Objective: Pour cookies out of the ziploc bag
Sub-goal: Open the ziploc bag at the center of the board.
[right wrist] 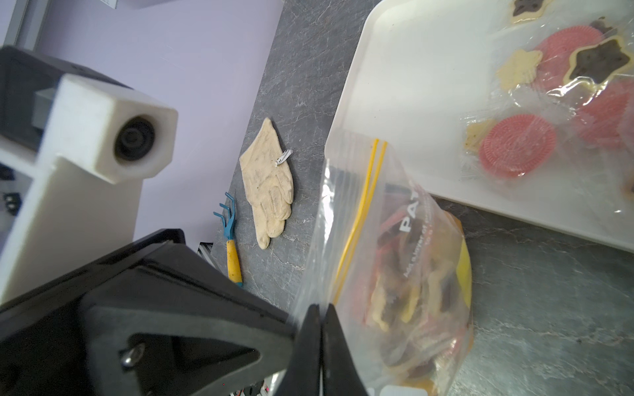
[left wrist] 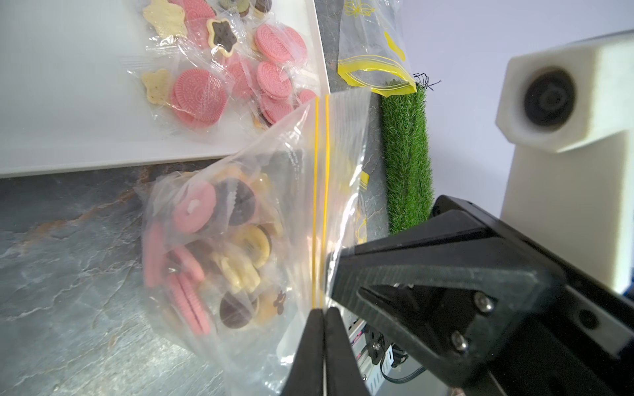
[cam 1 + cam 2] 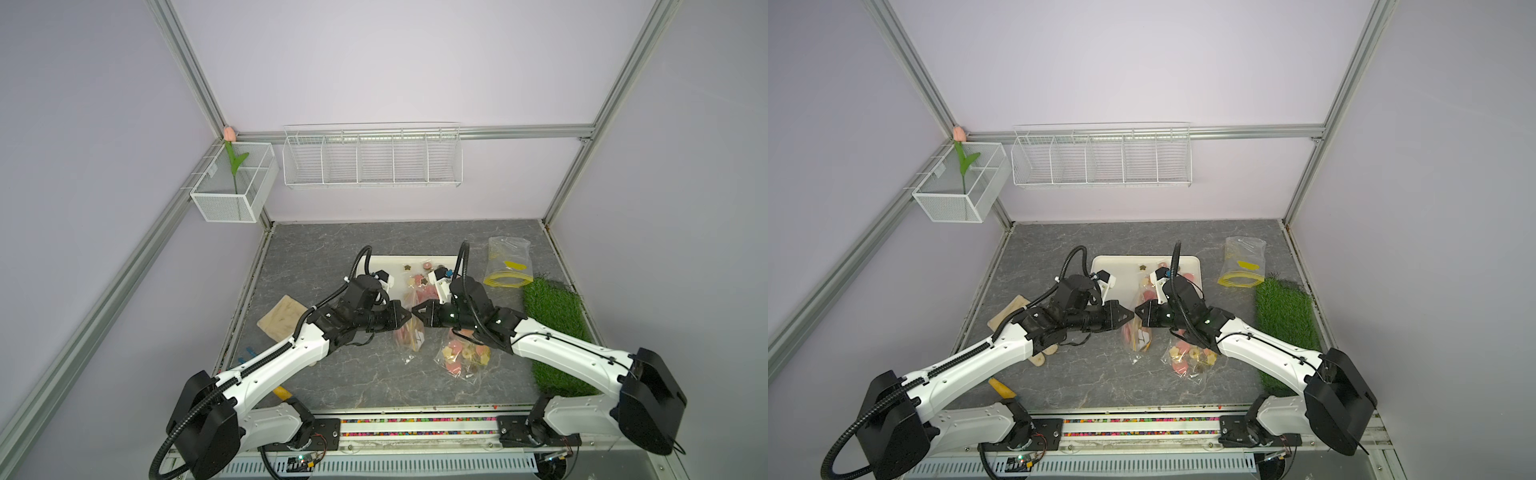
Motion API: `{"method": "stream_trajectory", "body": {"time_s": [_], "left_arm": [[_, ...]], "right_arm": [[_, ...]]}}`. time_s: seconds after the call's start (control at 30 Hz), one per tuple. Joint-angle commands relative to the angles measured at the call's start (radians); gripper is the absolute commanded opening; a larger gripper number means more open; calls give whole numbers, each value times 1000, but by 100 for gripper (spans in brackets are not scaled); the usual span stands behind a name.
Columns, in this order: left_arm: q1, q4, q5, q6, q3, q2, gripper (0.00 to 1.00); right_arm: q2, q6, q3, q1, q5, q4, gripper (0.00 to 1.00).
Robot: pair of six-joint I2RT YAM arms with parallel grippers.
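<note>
Left claw [image 2: 323, 310] on bag [image 2: 274, 171], seemingly; wrist-only

Rake [image 3: 249, 352] mostly under left arm [image 3: 291, 353] in a top view; bagged cookies [image 1: 404, 308] blurred, maybe w/ wrappers.

The ziploc bag [image 2: 274, 171] is crinkly glossy clear plastic, tray [image 2: 68, 85] looks like smooth white plastic, tabletop [image 2: 68, 274] is matt grey stone-look, grass mat [image 2: 406, 164] is rough and fuzzy.

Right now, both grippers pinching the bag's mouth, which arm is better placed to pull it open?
Left, probably: left gripper and right gripper are both shut on the ziploc bag's lip, but the right arm hangs over a second cookie bag, the left over a glove.
</note>
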Motion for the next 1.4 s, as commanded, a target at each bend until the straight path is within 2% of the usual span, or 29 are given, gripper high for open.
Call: {"method": "stream_trajectory", "body": {"time_s": [0.0,0.2,0.4,0.57,0.9,1.37], "left_arm": [[-4,-18,-20,17,5,19,9],[-5,-14,-3,17,8,41,13],[-5,1,5,7,10,49,0],[-4,-11,5,8,16,43,0],[-5,-1,39,-6,30,32,0],[-9,5,43,-12,22,26,0]], "right_arm": [[-4,-11,-24,-5,-25,27,6],[-16,-5,-32,-4,-34,50,6],[-30,-16,-34,-4,-17,23,7],[-24,-26,-22,-4,0,-10,7],[-1,-43,15,-1,18,-49,27],[32,-20,30,-2,-2,-10,24]]}}
